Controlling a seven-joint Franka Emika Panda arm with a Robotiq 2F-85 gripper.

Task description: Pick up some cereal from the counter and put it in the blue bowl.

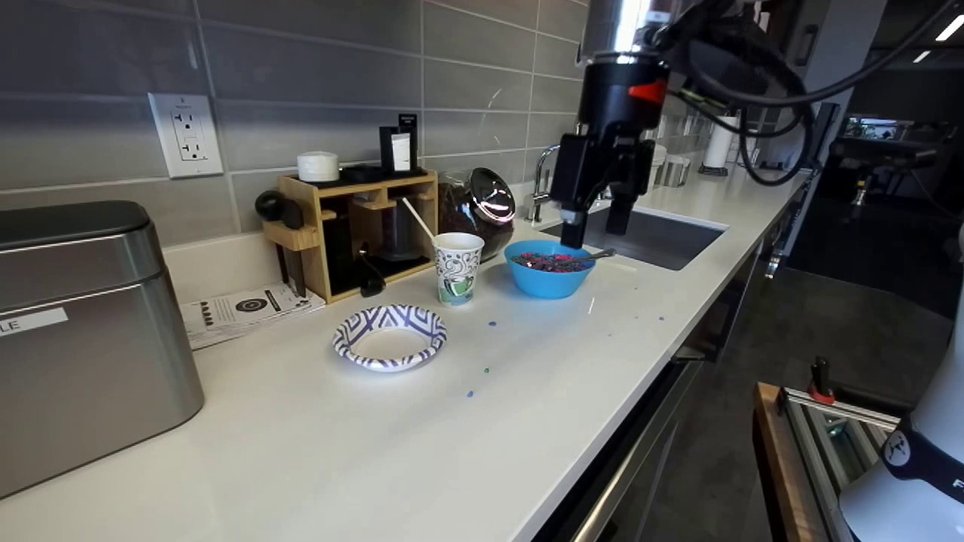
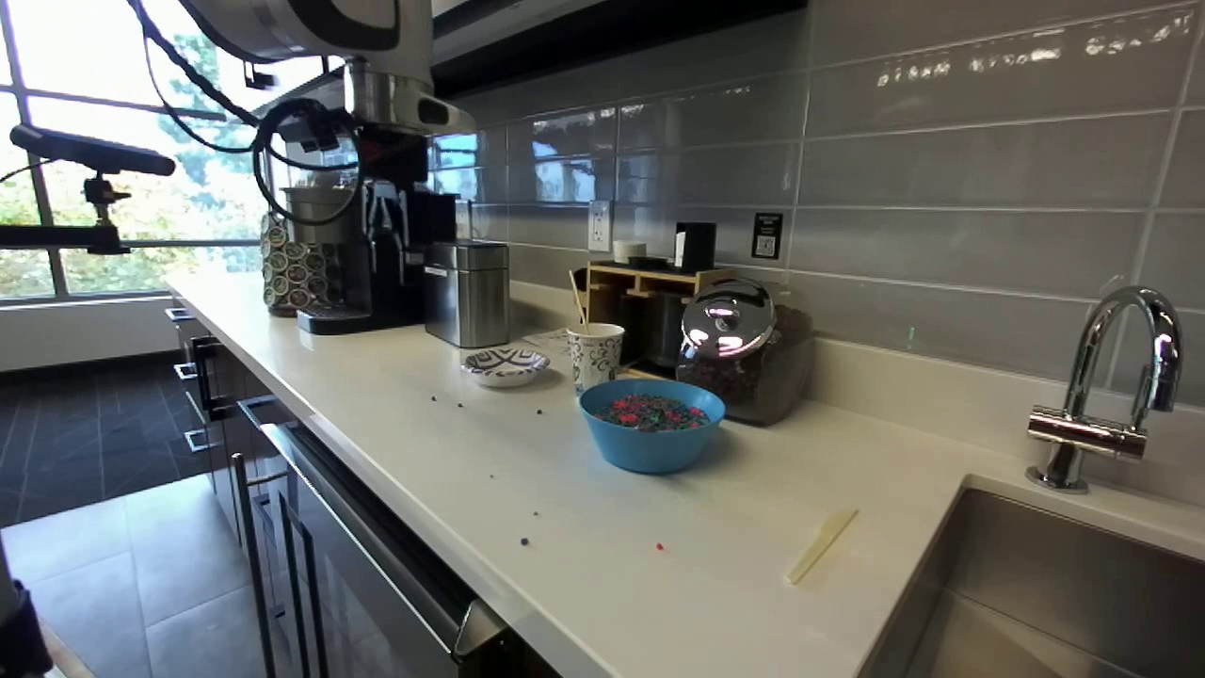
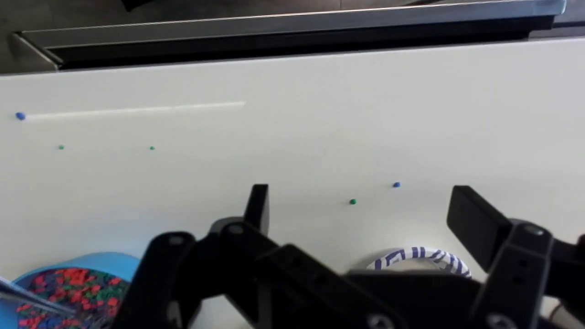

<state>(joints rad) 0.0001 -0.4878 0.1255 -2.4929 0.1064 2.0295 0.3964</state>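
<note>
A: Where is the cereal (image 3: pixel 396 184)?

B: Tiny specks lie scattered on the white tabletop (image 1: pixel 452 467), apart from the blue bowl (image 2: pixel 650 450): two blue and one green on the side of the patterned dish (image 1: pixel 389 345), others between the bowl and the front edge, a red one on the side of the sink (image 2: pixel 1054 546). More, in red, green and blue, is heaped inside the bowl.

A: And the tool (image 3: pixel 363 203)?

B: It hangs above the tabletop on the bowl's dish side, jaws spread wide; the wrist view frames a green speck and a blue one between them.

A: What stands near the bowl?

B: A patterned cup (image 1: pixel 457 267) stands just beside it, a dark-filled jar (image 2: pixel 753 386) behind it, and a pale knife (image 2: pixel 822 546) lies between it and the sink. A metallic utensil (image 1: pixel 599 255) rests in it, handle past the rim.
</note>
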